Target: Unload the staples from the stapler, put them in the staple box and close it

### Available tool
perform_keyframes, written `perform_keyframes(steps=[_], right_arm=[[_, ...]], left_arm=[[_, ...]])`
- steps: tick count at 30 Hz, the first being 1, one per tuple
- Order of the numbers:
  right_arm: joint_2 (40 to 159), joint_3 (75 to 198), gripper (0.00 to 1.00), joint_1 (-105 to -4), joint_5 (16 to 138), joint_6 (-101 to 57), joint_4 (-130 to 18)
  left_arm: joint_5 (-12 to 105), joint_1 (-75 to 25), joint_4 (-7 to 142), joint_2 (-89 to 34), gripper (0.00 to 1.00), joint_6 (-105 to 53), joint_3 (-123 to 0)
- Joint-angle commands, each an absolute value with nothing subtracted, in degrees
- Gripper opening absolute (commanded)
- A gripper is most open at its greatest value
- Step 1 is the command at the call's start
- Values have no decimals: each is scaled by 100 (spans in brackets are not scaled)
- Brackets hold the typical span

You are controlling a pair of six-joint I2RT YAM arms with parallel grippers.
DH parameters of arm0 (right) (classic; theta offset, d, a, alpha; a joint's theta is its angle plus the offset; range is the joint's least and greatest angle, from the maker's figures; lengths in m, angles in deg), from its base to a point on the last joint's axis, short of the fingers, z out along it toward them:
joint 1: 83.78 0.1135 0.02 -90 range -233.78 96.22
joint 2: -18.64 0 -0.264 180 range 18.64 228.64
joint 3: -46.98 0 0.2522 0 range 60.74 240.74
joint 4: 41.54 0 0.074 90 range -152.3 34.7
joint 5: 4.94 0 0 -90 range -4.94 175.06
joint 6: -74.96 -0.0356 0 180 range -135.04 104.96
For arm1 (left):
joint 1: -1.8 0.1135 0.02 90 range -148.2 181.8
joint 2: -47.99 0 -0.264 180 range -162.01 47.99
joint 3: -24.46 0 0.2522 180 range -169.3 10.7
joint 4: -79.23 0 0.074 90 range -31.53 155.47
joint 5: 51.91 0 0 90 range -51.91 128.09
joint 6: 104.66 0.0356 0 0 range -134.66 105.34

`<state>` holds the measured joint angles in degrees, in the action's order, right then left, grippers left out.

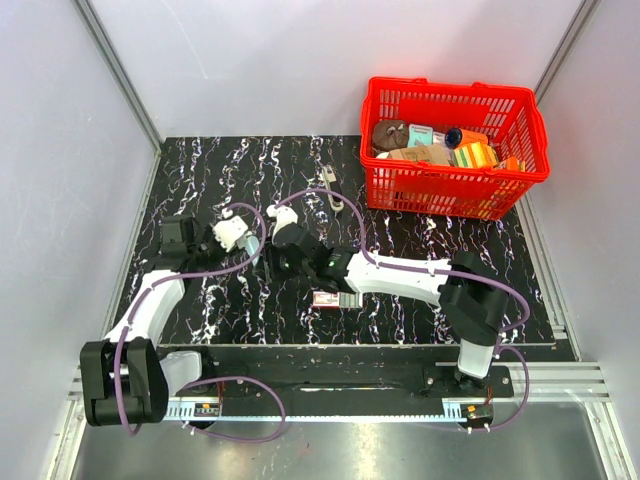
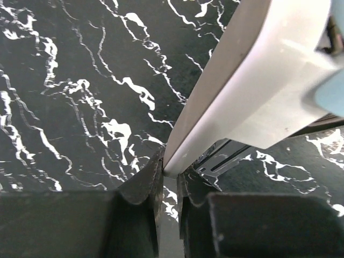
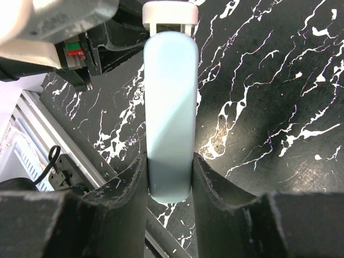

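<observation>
Right claw (image 3: 169,164) clamps the stapler (image 3: 167,107) by its pale blue body, left claw (image 2: 170,171) pinches its white tip; brace right, ease left slowly, avoiding slip

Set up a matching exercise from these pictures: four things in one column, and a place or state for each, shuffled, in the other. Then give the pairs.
Things
1. basket
2. small box
3. left fingers
4. right fingers

Places or states
A. lying flat on the table
B. clamped on the light blue part of the stapler
C. red, at the table's far right corner
D. pinching the tip of the stapler's pale grey part

Pairs: 1-C, 2-A, 3-D, 4-B
</observation>
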<state>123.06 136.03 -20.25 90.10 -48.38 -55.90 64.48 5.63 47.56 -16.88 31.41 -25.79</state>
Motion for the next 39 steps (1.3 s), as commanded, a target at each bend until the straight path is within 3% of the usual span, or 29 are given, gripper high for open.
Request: perform_keyframes(steps=[1,14,17,19,22,24,30,37,38,39], right_arm=[[12340,13869,0,-1865,9042,-4422,-6339],[12402,13913,0,-1856,9024,-4263,-6453],[12481,14150,0,-1865,9147,-4316,-6514],[12542,14457,0,-1874,9331,-4299,-6646],[12656,14914,0,-1918,9692,-4298,-6848],[12735,15204,0,-2005,9701,-4351,-6953],[13157,15891,0,-2392,9587,-4413,-7550],[13842,16444,0,-2586,9350,-4299,-8166],[14000,16584,0,-2586,9367,-4264,-8289],[14193,16768,0,-2586,9376,-4202,-8420]], left_arm=[[5488,523,6089,-1319,0,3324,-2367],[5171,426,6600,-1020,0,3553,-2138],[5582,408,5733,-1107,1,3264,-2479],[6152,417,4794,-1248,10,3027,-2831],[7032,417,3745,-1240,35,2868,-3043],[7585,417,3323,-1126,46,2850,-3052],[8992,715,1733,-1230,61,3244,-3648],[10391,2366,132,-2678,71,3721,-5212],[10479,2542,-17,-2907,92,3737,-5423],[10602,2718,-280,-3101,99,3842,-5625]])
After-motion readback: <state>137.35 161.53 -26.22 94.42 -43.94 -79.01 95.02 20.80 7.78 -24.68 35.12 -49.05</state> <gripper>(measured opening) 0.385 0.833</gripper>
